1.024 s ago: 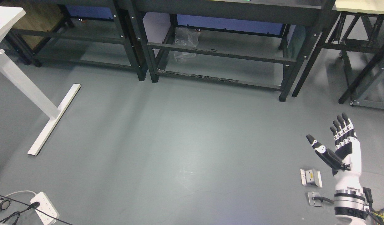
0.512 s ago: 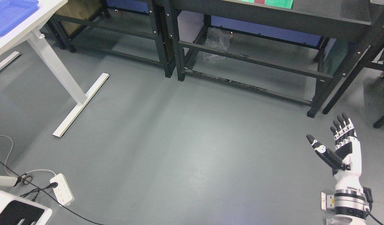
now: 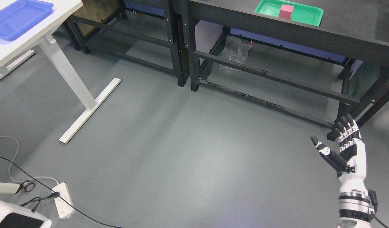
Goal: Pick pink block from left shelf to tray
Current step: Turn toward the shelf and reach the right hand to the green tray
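A pink block (image 3: 286, 11) stands upright in a green tray (image 3: 308, 15) on the black shelf top (image 3: 277, 28) at the upper right. A blue tray (image 3: 17, 17) lies on a white table (image 3: 61, 9) at the upper left. My right hand (image 3: 332, 139) is raised at the lower right, fingers spread and holding nothing, well below and right of the pink block. My left arm is not in view.
Black metal shelf frames (image 3: 178, 47) run along the back, with a crumpled plastic bag (image 3: 234, 52) underneath. The white table's leg and foot (image 3: 86, 107) stand on the grey floor at the left. A power strip (image 3: 63, 202) and cables lie at the lower left.
The whole view has shifted, so the camera has moved: the shelf top with the green tray and pink block and the blue tray have come into view. My right hand keeps the same pose.
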### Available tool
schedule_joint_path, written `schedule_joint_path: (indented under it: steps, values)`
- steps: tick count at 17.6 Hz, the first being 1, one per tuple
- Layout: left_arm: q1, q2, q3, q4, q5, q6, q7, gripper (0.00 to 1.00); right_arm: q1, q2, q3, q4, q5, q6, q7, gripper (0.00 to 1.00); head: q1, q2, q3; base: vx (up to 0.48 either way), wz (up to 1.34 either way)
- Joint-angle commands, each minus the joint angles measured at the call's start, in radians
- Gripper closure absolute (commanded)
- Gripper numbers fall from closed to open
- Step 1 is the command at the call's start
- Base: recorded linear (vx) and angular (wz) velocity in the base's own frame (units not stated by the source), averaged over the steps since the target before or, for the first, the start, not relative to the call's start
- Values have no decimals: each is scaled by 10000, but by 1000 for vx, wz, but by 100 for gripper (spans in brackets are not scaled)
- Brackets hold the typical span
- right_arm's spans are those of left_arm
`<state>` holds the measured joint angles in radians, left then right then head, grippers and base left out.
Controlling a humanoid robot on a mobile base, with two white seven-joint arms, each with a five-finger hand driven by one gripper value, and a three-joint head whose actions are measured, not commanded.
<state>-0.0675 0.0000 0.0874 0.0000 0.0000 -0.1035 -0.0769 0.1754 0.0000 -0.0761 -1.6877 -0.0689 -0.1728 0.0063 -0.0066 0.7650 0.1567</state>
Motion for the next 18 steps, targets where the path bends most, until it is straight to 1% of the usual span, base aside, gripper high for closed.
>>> schedule_joint_path:
  steps: [1,4,7,9,10,12,14,15,16,18]
  values:
    - [0,175,0,-175,77,8,2,0,-21,-175,-6,4,-2,-6,-1,0,0,0,0,250,0]
    - [0,175,0,-175,77,8,2,0,-21,-175,25,4,-2,-280,44,0,0,0,0,353,-39]
    - [0,175,0,-175,77,8,2,0,-82,-175,71,19,14,-113,-32,0,0,0,0,305,-26]
    - [0,175,0,-175,77,8,2,0,-173,-175,40,19,212,-113,-413,0,0,0,0,313,11]
    - [0,175,0,-175,77,8,2,0,-235,-175,55,4,881,-158,-765,0,0,0,0,331,23]
    - [0,175,0,-175,77,8,2,0,-357,-175,101,-12,4567,-129,-1760,0,0,0,0,337,25]
    - [0,175,0,-175,77,8,2,0,-511,-175,178,-27,7484,298,-2803,0,0,0,0,306,46]
    - [0,175,0,-175,77,8,2,0,-527,-175,224,-118,8623,514,-3021,0,0,0,0,275,58]
    - [0,175,0,-175,77,8,2,0,-527,-175,300,-286,9212,562,-3023,0,0,0,0,345,71]
    - [0,175,0,-175,77,8,2,0,-527,-175,316,-349,9432,562,-2978,0,0,0,0,322,84]
